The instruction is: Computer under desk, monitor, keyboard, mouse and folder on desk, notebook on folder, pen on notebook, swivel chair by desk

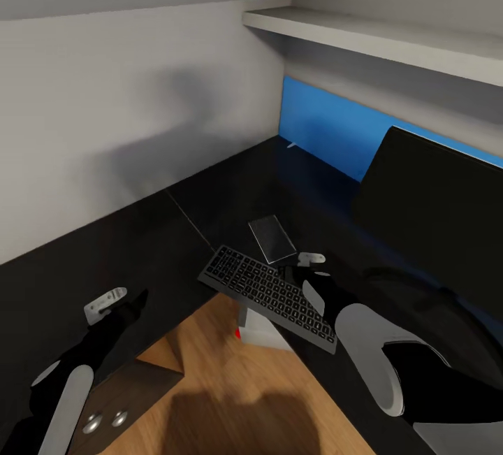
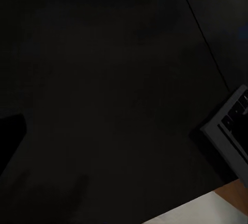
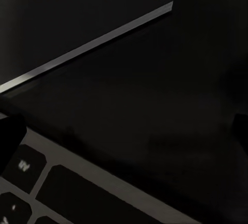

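Note:
The black keyboard [image 1: 269, 295] lies at the inner corner of the black desk [image 1: 105, 245], with part of it past the edge. My right gripper [image 1: 302, 286] hovers open over its far long edge; its wrist view has the keys [image 3: 51, 193] close below. Just beyond lies the dark notebook [image 1: 272, 238], its edge [image 3: 88, 44] and spiral rings showing. The monitor [image 1: 433, 210] stands at the right. A white pen [image 1: 292, 144] lies by the blue back panel. The grey computer [image 1: 260, 326] shows under the desk. My left gripper [image 1: 136, 301] hangs open over bare desk, left of the keyboard [image 2: 230, 126].
A white shelf [image 1: 377, 35] runs above the monitor under a sloping ceiling. The wall [image 1: 105, 126] closes off the desk's left wing. Wood floor [image 1: 209, 385] shows in the desk's inner corner, and a drawer front with round knobs [image 1: 105, 421] sits at lower left.

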### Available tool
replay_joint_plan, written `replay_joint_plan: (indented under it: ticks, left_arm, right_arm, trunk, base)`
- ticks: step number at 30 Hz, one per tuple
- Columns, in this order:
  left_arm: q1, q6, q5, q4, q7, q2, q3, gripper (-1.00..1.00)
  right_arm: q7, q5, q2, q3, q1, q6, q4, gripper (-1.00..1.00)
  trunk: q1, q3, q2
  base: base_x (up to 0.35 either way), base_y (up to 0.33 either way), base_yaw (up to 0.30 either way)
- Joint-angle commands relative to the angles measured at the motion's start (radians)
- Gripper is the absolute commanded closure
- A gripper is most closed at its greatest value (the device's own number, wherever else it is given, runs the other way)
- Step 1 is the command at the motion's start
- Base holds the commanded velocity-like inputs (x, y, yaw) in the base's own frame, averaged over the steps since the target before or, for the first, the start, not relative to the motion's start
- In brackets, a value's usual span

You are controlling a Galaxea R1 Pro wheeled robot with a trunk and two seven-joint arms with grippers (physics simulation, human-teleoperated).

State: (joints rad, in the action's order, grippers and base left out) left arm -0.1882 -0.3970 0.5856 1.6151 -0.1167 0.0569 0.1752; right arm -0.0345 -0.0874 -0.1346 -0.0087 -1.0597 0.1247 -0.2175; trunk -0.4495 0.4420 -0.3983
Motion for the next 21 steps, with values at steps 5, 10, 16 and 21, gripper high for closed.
replay_joint_plan:
  ticks: [5, 10, 16, 21]
  left_arm:
    - [-0.001, -0.005, 0.011, 0.002, -0.008, 0.0, 0.0, -1.0]
    - [-0.001, -0.005, 0.01, 0.001, -0.008, 0.0, 0.0, -1.0]
    - [-0.001, -0.005, 0.012, 0.001, -0.008, 0.0, 0.0, -1.0]
    - [-0.001, -0.005, 0.012, 0.0, -0.008, 0.0, 0.0, -1.0]
  right_arm:
    - [-0.004, -0.009, 0.0, -0.001, 0.0, 0.003, -0.002, -1.0]
    - [-0.032, -0.01, 0.0, -0.002, 0.0, -0.012, -0.002, -1.0]
    - [-0.068, -0.012, 0.0, -0.002, 0.0, -0.066, 0.0, -1.0]
    - [-0.072, -0.012, 0.0, -0.002, 0.0, -0.07, 0.0, -1.0]
  trunk:
    - [-0.001, 0.002, -0.002]
    - [-0.001, 0.002, -0.002]
    - [-0.001, 0.002, -0.002]
    - [-0.001, 0.002, -0.002]
  base:
    - [0.001, 0.0, 0.0]
    - [0.026, 0.0, 0.0]
    - [0.064, 0.0, 0.0]
    - [0.011, 0.0, 0.0]
